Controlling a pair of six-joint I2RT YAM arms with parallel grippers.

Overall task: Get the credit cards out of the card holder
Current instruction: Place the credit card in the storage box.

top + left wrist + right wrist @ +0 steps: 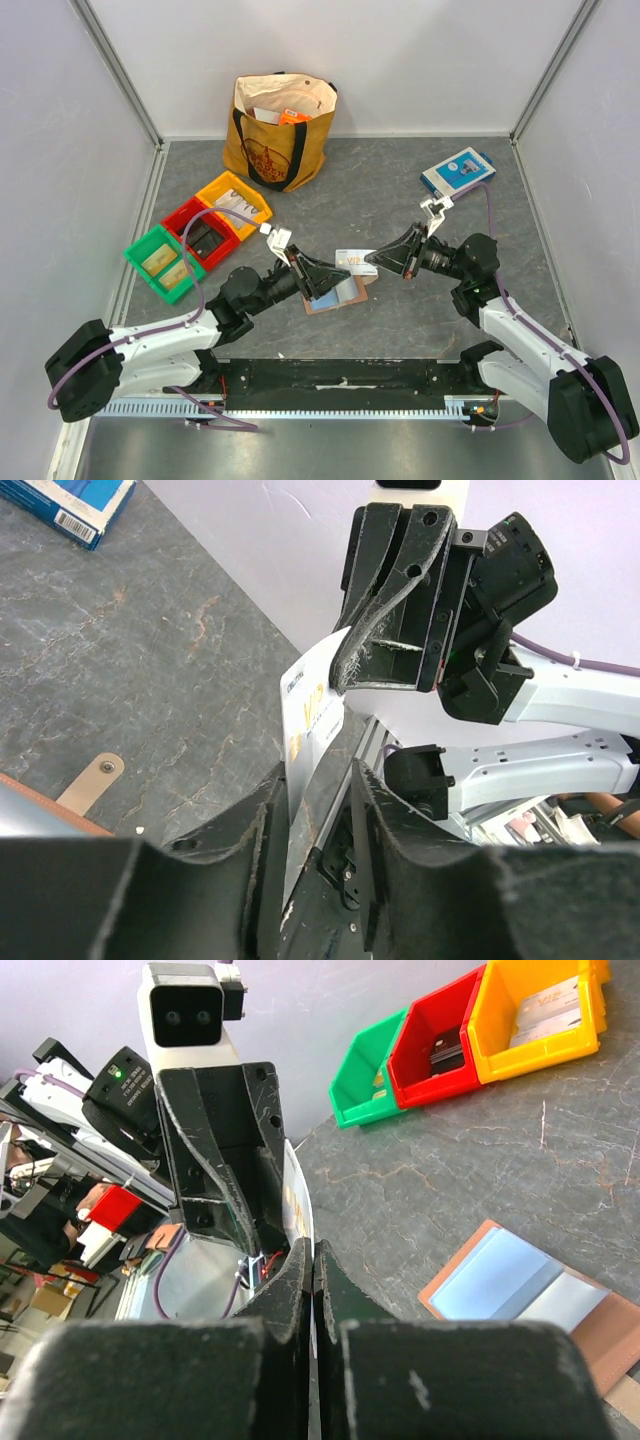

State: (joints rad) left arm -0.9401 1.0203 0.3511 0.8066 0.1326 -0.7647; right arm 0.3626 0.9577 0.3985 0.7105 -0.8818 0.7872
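1. Both arms reached inward over the middle of the table (410, 315), so the left gripper (338, 272) and the right gripper (372, 260) met nearly tip to tip
2. The right gripper's jaws were pressed tight on one end of a credit card (312, 705), which lay level
3. The left gripper's jaws stood parted around the card's other end, with a gap showing
4. The card holder (335, 295) lay open and flat on the table, lining upward, just below the two grippers

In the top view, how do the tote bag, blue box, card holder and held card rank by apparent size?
tote bag
blue box and card holder: alike, holder partly hidden
credit card
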